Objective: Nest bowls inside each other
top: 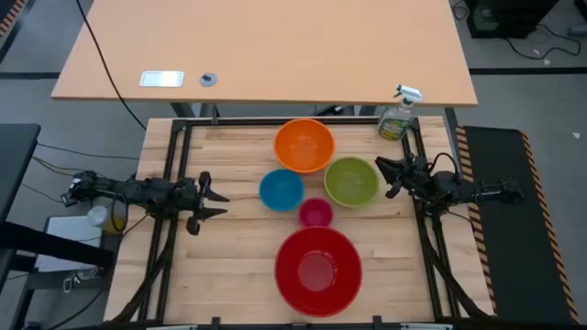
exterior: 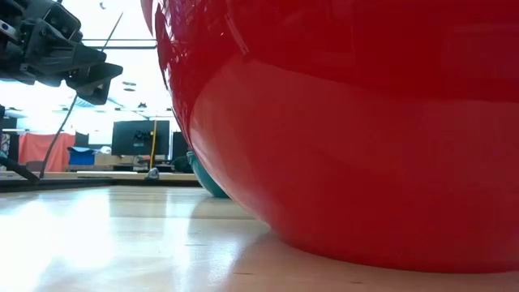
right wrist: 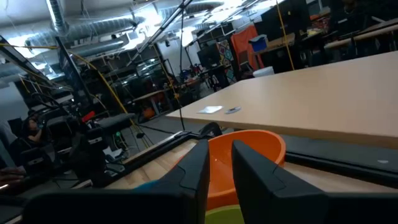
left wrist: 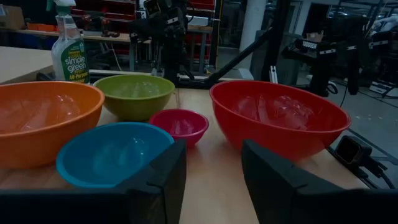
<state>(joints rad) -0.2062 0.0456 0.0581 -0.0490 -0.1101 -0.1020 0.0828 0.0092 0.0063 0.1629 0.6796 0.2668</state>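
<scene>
Five bowls sit mouths-up, round, at frame centre. Left claw, fingers apart, empty, hangs left of blue. Then orange above, pink, red below, green. Right claw, fingers narrowly apart, empty, sits just right of green.

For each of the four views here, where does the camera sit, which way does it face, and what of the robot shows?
High: overhead, straight down; both arms, left gripper, right gripper, five separate bowls.
Low: at tabletop height, up against the red bowl; one gripper shows upper left.
Left wrist: past its open fingers toward all the bowls and the spray bottle.
Right wrist: past narrowly parted fingers at the orange bowl.
Shared: orange bowl in both wrist views.
</scene>
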